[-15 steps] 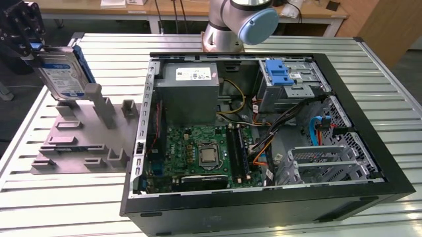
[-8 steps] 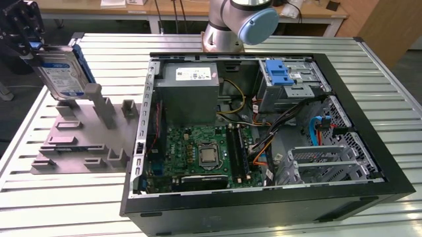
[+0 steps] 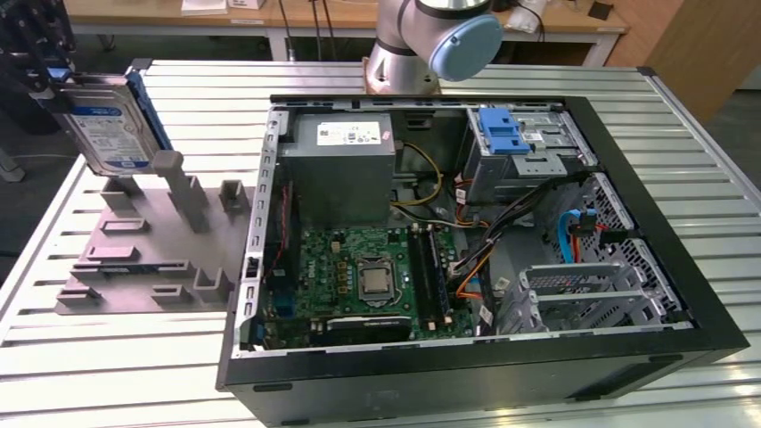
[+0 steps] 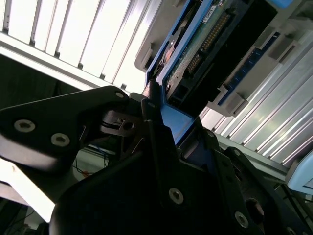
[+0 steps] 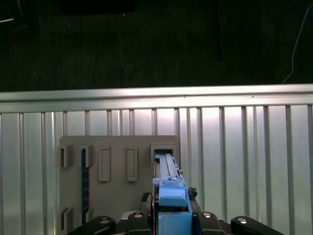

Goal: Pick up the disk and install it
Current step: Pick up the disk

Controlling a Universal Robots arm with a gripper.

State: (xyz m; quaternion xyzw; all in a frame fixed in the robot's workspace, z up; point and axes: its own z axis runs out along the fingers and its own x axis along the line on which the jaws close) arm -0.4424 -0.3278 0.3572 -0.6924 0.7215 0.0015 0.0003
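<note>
Disk (image 3: 113, 134) upright at grey fixture (image 3: 143, 259), clamped in claw (image 3: 48, 80), mostly visible near exterior view's left edge.

An open black computer case (image 3: 476, 367) lies on the slatted metal table (image 3: 119, 383), showing 1 green motherboard (image 3: 356, 276) and a grey power supply (image 3: 345, 174). At the exterior view's left, just beside it, sits a grey slotted fixture (image 3: 137, 267).
</note>
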